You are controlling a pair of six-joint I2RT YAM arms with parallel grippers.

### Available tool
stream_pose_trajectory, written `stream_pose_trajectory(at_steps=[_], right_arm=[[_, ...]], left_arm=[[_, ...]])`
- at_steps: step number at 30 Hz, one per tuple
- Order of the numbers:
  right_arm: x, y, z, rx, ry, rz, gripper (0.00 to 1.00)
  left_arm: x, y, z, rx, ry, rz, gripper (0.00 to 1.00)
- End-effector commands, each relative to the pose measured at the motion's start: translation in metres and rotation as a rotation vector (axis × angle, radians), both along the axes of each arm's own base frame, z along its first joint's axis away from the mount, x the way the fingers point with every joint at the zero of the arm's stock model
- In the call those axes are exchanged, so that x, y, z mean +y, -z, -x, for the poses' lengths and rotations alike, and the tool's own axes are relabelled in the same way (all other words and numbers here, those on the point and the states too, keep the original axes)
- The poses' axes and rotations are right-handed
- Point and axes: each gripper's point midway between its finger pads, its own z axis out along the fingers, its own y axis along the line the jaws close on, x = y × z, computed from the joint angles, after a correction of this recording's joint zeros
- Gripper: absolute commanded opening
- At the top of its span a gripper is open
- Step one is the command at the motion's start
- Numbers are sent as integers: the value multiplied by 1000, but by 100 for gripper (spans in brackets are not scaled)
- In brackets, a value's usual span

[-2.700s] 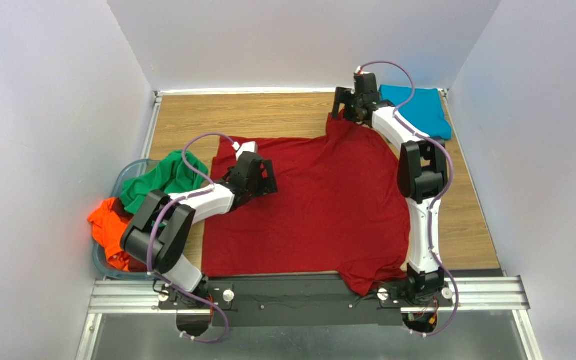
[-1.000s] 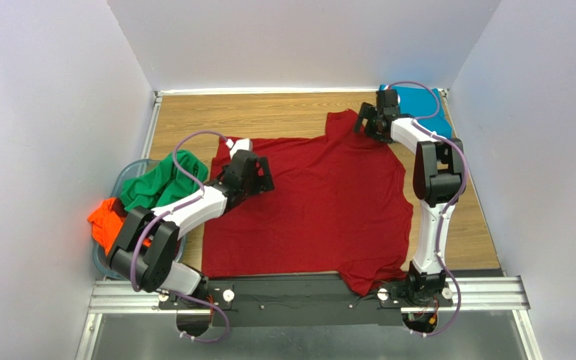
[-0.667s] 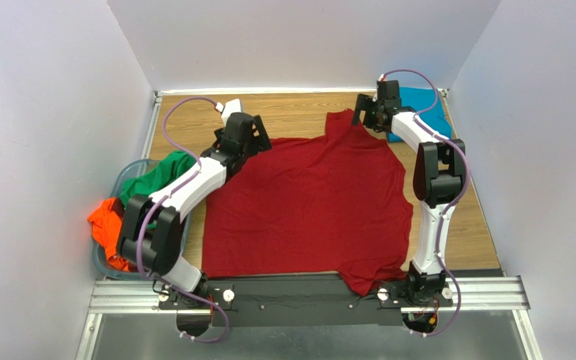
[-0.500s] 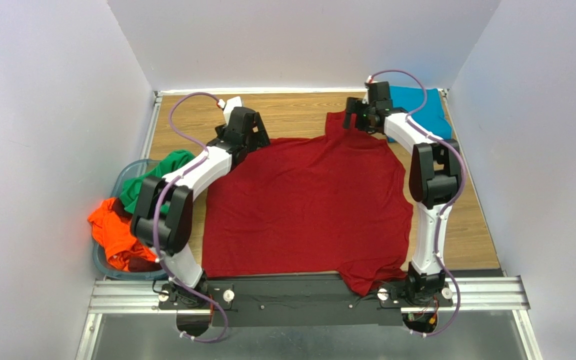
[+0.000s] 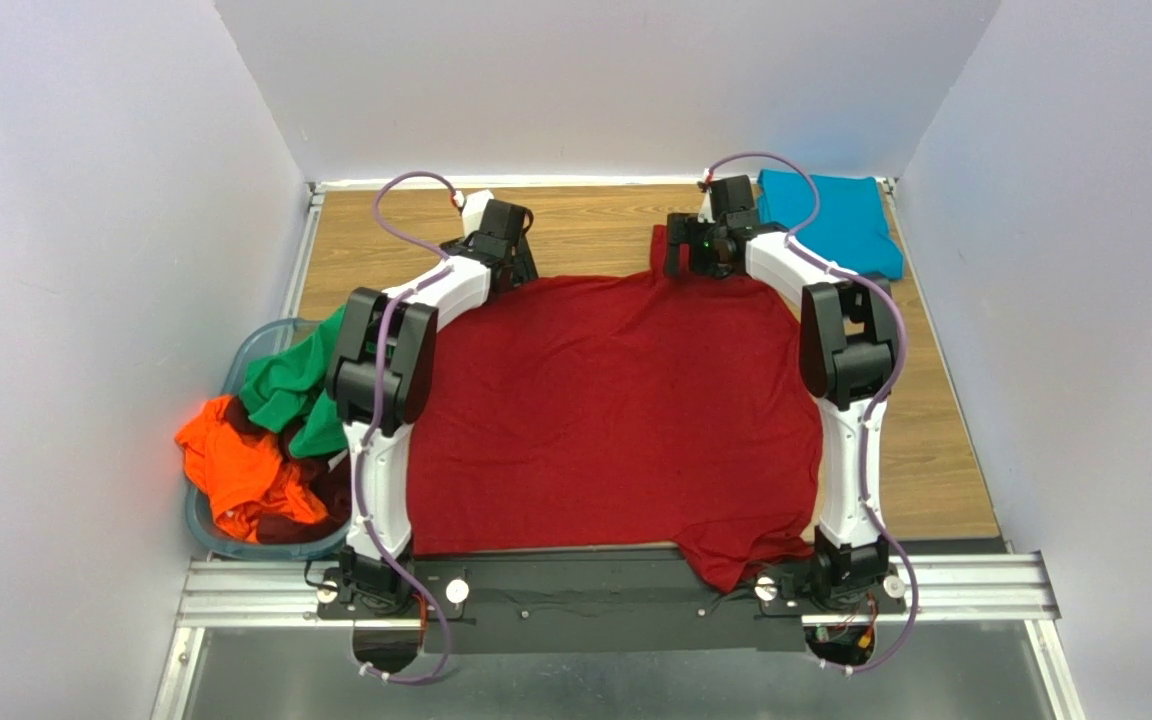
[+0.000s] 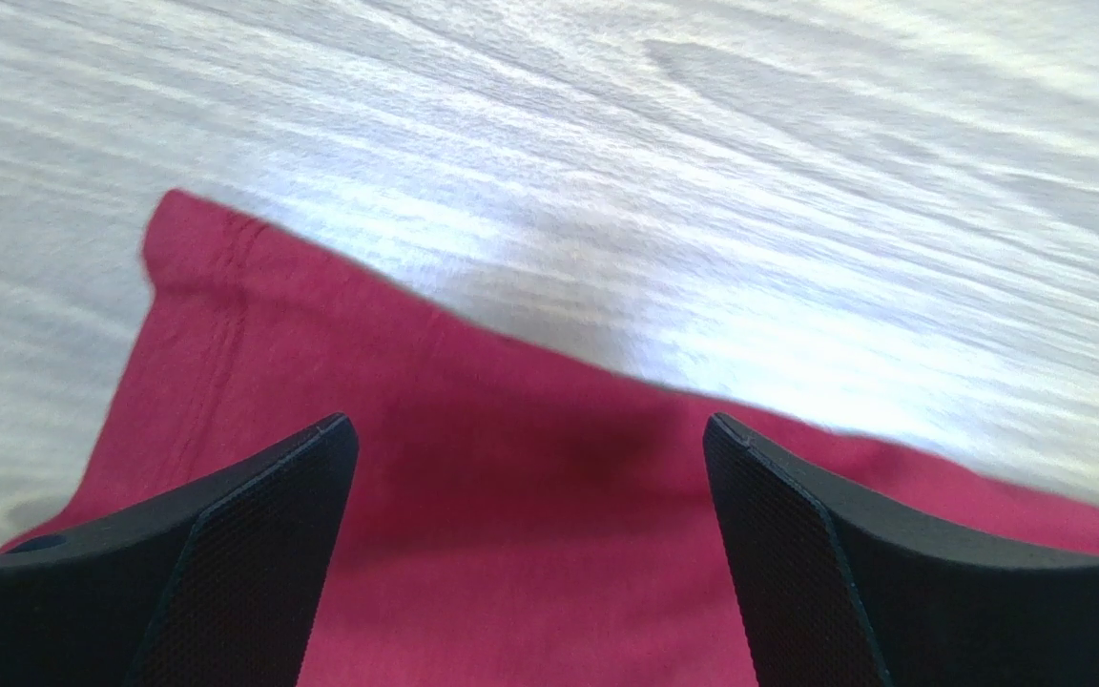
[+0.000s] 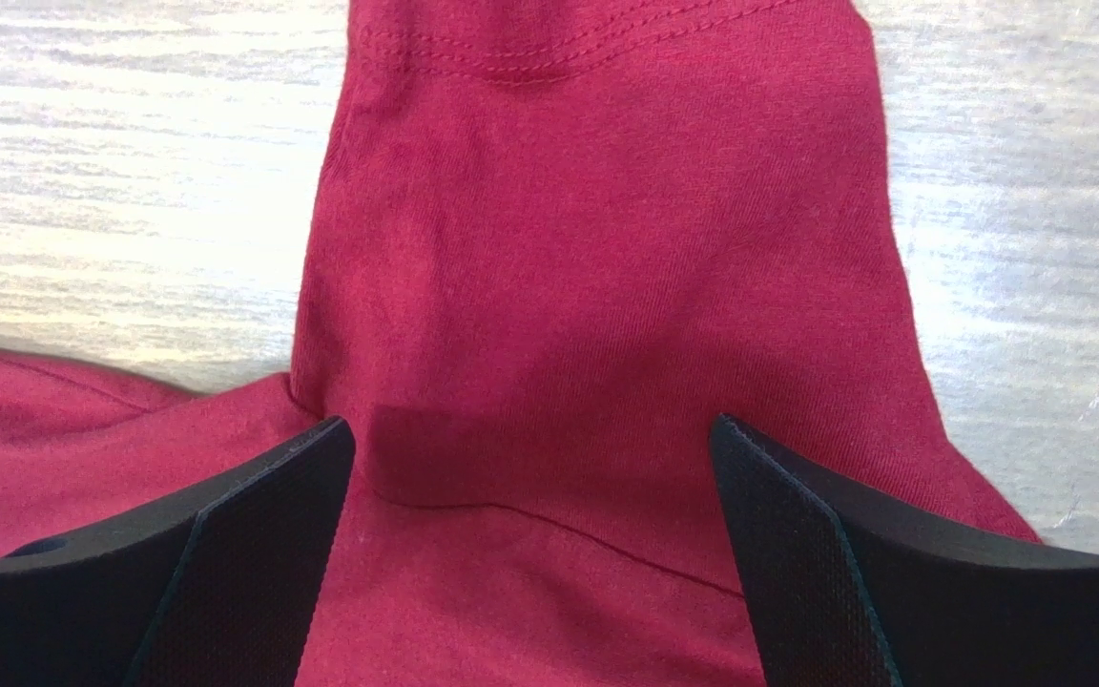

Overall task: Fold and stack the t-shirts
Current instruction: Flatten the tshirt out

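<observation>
Across the middle of the top external view, the dark red t-shirt point(image 5: 612, 420) lies spread flat on the wooden table point(image 5: 582, 225). Its lower edge reaches the rail that carries the arm bases. The left gripper point(image 5: 515, 267) sits at the upper left corner of the cloth and the right gripper point(image 5: 683, 252) at its upper edge, right of centre. From this view alone, neither gripper's state can be told. A teal-blue t-shirt point(image 5: 835, 218) lies in the upper right corner of the table, beside the right arm. At the left edge, a translucent bin point(image 5: 214, 525) holds a green t-shirt point(image 5: 294, 390) above an orange t-shirt point(image 5: 237, 473), both crumpled and spilling over its rim.

Left wrist view: the left gripper point(image 6: 527, 424) is spread wide, its two black fingers point(image 6: 226, 558) at the lower corners of the frame with nothing clamped between them. The dark red t-shirt point(image 6: 512, 573) fills the lower half. Its edge runs diagonally from a hemmed corner at upper left down to the right, with bare table point(image 6: 727, 129) above it.

Right wrist view: the right gripper point(image 7: 530, 424) is likewise spread wide and clamps nothing. A sleeve point(image 7: 598, 215) of the dark red t-shirt runs up the centre of the frame between the fingers point(image 7: 856, 573), its stitched hem at the top edge. Table point(image 7: 111, 172) shows to either side. Whether the fingertips touch the cloth cannot be told.
</observation>
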Motion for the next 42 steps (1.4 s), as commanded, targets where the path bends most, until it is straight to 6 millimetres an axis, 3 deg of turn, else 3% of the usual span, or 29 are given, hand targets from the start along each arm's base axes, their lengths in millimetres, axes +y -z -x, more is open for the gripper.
stream_pose_trajectory(at_steps=[1, 3, 4, 5, 6, 7, 10, 17, 22, 26, 29, 30, 31, 32, 33, 38, 39, 40, 42], right_arm=[[2, 22, 0, 45, 0, 8, 100], [2, 26, 0, 55, 14, 5, 100], [1, 29, 1, 63, 18, 0, 100], [2, 29, 1, 64, 19, -3, 100], [4, 29, 2, 68, 16, -11, 100], [6, 30, 3, 74, 11, -22, 100], [5, 34, 4, 83, 15, -20, 100], [-9, 52, 2, 107, 43, 42, 100], [-16, 61, -6, 120, 56, 54, 100], [-19, 52, -27, 74, 56, 67, 100], [-23, 59, -36, 68, 58, 83, 100], [-21, 51, -46, 42, 60, 73, 100], [-24, 59, -47, 59, 64, 75, 100], [-25, 51, -52, 42, 67, 68, 100], [-25, 56, -55, 45, 67, 69, 100], [-24, 38, -81, -26, 64, 46, 100], [-25, 44, -83, -22, 63, 45, 100], [-23, 36, -91, -49, 61, 39, 100], [-22, 39, -96, -56, 58, 34, 100]], left_arm=[[13, 12, -3, 50, -44, -76, 97], [12, 8, -7, 51, -55, -63, 98], [11, 17, -6, 77, -74, -54, 98], [8, 9, -13, 66, -87, -43, 98], [9, 25, -7, 127, -91, -53, 98], [5, 23, -11, 128, -90, -31, 98], [-3, 44, -10, 181, -87, 2, 98], [-10, 37, -28, 159, -124, 54, 98], [-11, 47, -40, 181, -163, 48, 98], [-13, 35, -59, 132, -183, 75, 98], [-10, 26, -76, 88, -196, 98, 98], [-10, 24, -81, 74, -199, 107, 98], [-6, 21, -89, 57, -209, 119, 98], [-2, 25, -90, 58, -215, 118, 98], [-3, 18, -100, 26, -207, 139, 98], [3, 19, -126, -36, -172, 227, 98], [4, 21, -130, -37, -169, 237, 99], [6, 28, -132, -31, -169, 241, 98], [10, 21, -143, -65, -165, 256, 99]])
